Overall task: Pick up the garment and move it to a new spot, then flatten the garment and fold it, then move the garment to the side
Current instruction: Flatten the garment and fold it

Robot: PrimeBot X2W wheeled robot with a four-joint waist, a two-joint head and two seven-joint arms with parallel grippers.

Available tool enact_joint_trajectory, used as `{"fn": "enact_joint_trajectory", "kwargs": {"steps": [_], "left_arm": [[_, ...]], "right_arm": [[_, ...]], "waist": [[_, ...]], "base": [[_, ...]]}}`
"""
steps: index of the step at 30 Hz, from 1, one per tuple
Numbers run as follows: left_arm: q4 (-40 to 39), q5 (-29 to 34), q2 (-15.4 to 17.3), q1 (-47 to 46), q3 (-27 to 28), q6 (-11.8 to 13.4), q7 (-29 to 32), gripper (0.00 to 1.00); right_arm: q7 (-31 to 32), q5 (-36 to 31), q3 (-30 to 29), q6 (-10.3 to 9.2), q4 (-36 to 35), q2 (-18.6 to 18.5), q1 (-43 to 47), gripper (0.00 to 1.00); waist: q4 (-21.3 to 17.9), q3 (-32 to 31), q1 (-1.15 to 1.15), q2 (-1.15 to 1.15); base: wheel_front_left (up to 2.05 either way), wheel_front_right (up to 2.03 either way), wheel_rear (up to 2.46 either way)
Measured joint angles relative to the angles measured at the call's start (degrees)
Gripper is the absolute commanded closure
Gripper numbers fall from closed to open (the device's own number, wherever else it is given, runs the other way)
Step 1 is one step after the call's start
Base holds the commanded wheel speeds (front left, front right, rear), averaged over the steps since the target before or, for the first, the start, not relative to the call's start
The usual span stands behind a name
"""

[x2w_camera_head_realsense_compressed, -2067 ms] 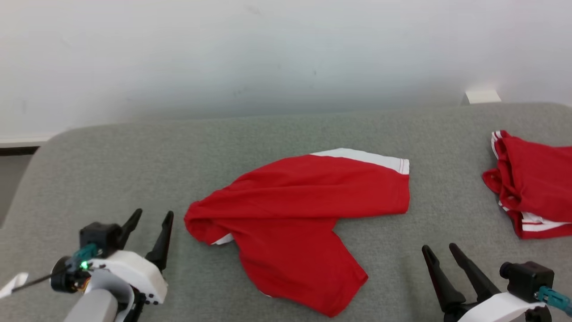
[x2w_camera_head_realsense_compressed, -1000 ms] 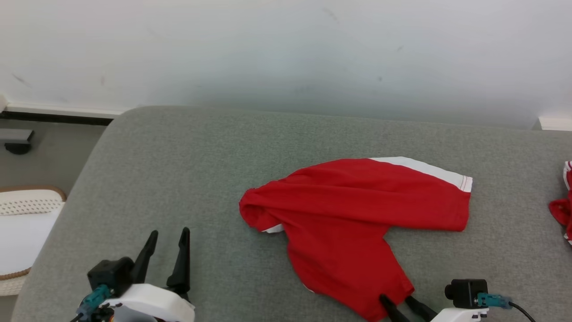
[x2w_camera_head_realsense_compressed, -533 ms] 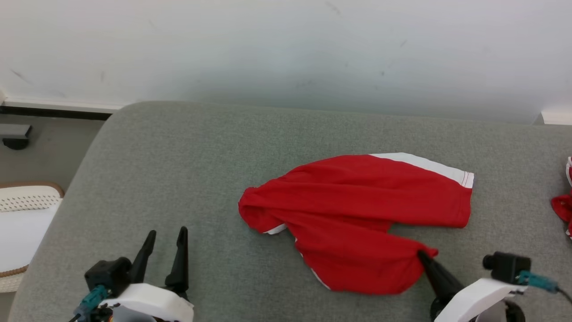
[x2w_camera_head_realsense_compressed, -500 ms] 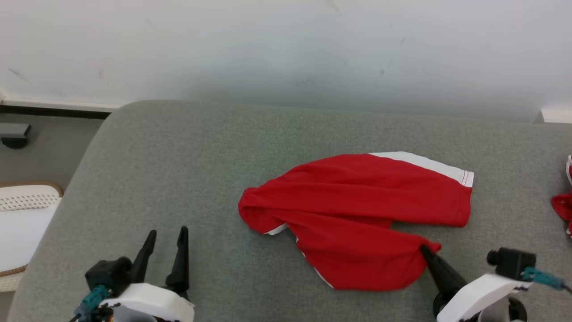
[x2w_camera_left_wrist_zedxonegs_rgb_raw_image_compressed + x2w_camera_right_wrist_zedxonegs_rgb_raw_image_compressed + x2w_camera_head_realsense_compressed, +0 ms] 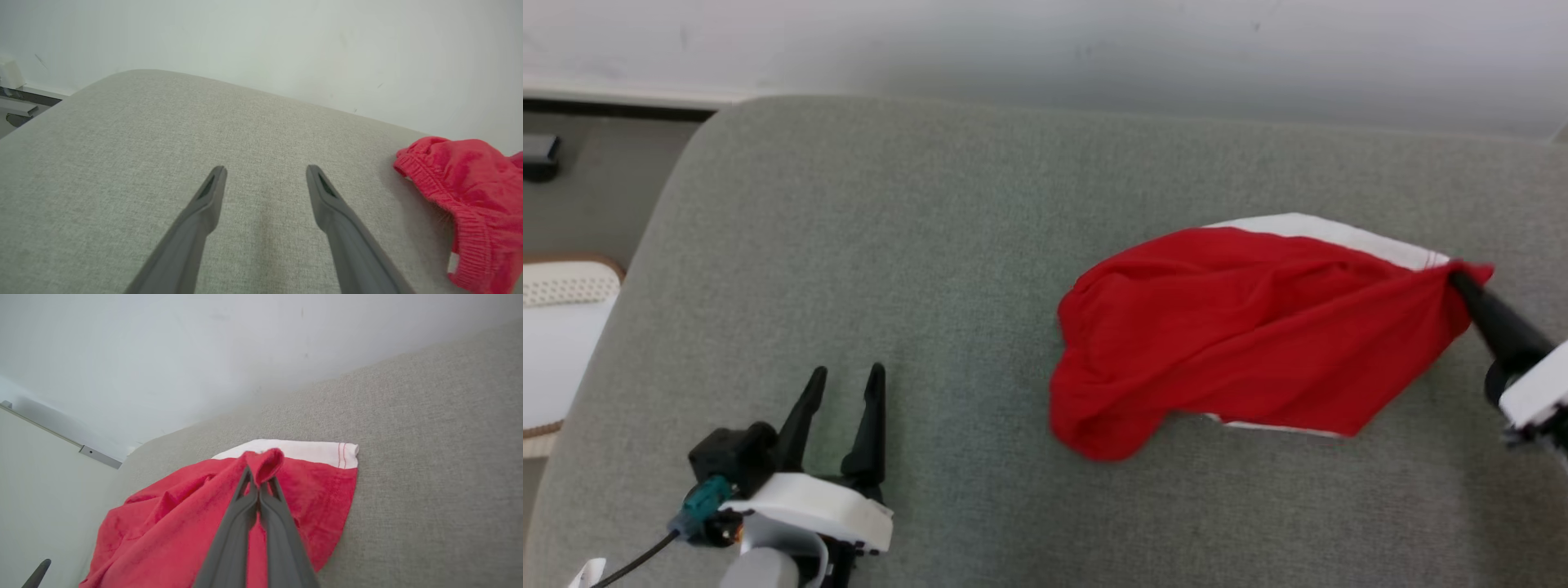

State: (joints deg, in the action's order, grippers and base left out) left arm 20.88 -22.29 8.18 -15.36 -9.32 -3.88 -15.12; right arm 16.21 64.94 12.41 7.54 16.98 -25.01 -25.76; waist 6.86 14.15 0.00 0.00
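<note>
- While the right end effector (image 5: 1459,279) pinches the garment (image 5: 1241,327) at its right corner, cloth trails leftward.
- Left end effector (image 5: 845,374), wide and empty, sits well left of the garment.

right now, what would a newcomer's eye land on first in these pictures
The bright red garment with its white band, bunched on the grey cushion right of centre in the head view. One corner at its right end is pinched in the shut right hand, and the cloth stretches taut toward that grip. The left hand sits open at lower left, apart from the cloth.
</note>
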Motion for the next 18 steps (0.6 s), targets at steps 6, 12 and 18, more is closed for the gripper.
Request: {"fn": "enact_joint_trajectory", "kwargs": {"steps": [6, 12, 18], "left_arm": [[0.8, 0.6, -1.1, -1.3, 0.2, -0.8, 0.0, 0.0], [1.9, 1.1, -2.4, -1.3, 0.5, -1.4, 0.0, 0.0], [2.4, 2.4, -2.5, 0.1, 1.1, -1.7, 0.0, 0.0]], "right_arm": [[3.3, -4.1, 0.5, 0.0, 8.8, -0.4, -8.5, 1.0], [1.3, -8.2, 1.7, 0.0, 16.5, 1.8, -10.1, 0.0], [-4.1, -10.6, 2.9, 0.0, 14.8, 1.1, -6.7, 0.0]], "waist": [[2.1, 2.7, 0.0, 0.0], [3.2, 0.9, 0.0, 0.0], [2.4, -3.3, 0.0, 0.0]], "base": [[0.0, 0.0, 0.0], [0.0, 0.0, 0.0], [0.0, 0.0, 0.0]]}}
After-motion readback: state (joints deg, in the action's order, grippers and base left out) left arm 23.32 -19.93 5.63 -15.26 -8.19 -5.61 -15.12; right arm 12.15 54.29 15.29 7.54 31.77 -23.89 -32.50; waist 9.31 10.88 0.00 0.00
